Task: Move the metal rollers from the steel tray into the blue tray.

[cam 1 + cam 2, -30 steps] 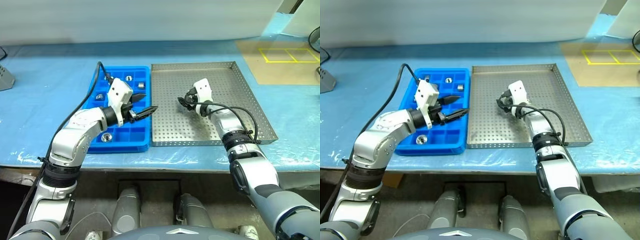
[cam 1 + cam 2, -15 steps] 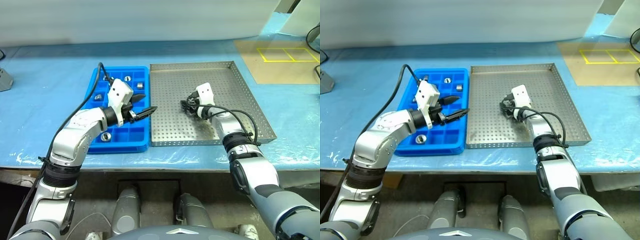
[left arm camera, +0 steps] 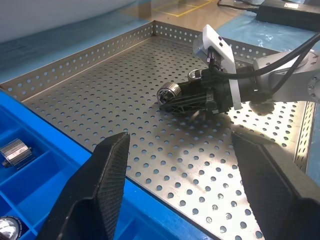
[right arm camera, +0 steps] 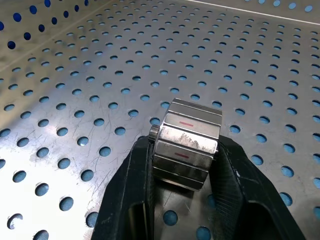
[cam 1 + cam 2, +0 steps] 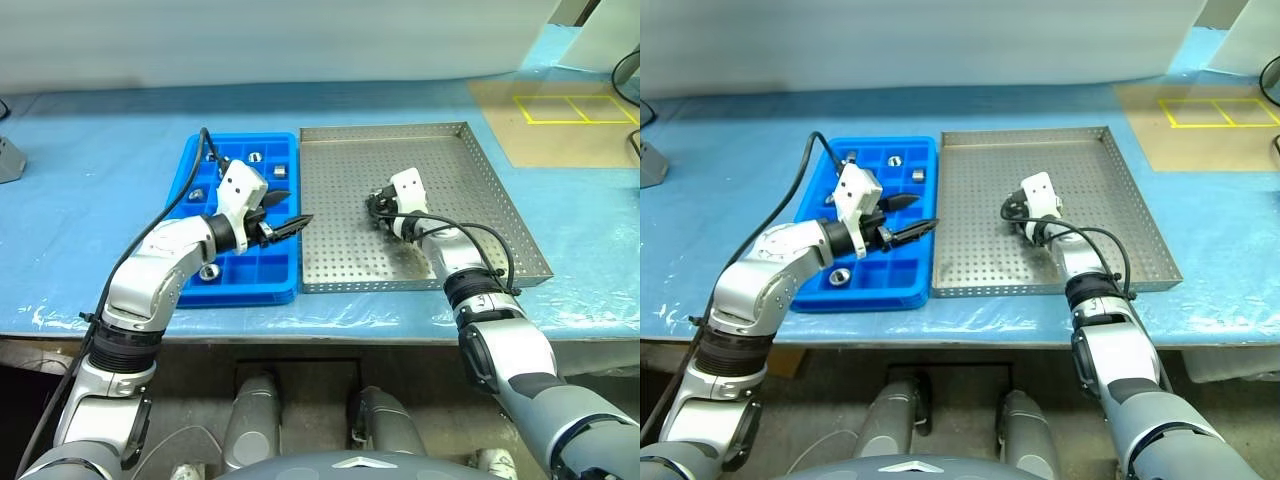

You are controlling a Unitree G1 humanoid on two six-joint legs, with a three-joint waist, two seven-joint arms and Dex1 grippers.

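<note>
My right gripper (image 5: 373, 207) rests low on the steel tray (image 5: 340, 262), near its middle, shut on a metal roller (image 4: 187, 142) that sits between its two black fingers (image 4: 137, 175). From the left wrist view the same roller (image 3: 169, 92) shows at the fingertips. The blue tray (image 5: 265, 272) lies against the steel tray's left side, with several rollers (image 5: 257, 156) in its compartments. My left gripper (image 5: 293, 207) hovers open and empty over the blue tray's right edge, pointing toward the steel tray.
Light-blue covering spreads over the table. A tan mat with yellow taped rectangles (image 5: 575, 108) lies at the back right. A grey object (image 5: 8, 158) sits at the far left edge. A black cable (image 5: 205, 140) runs over the blue tray's far left corner.
My right gripper's fingers have closed on the roller on the steel tray. The left arm has stayed where it was.
</note>
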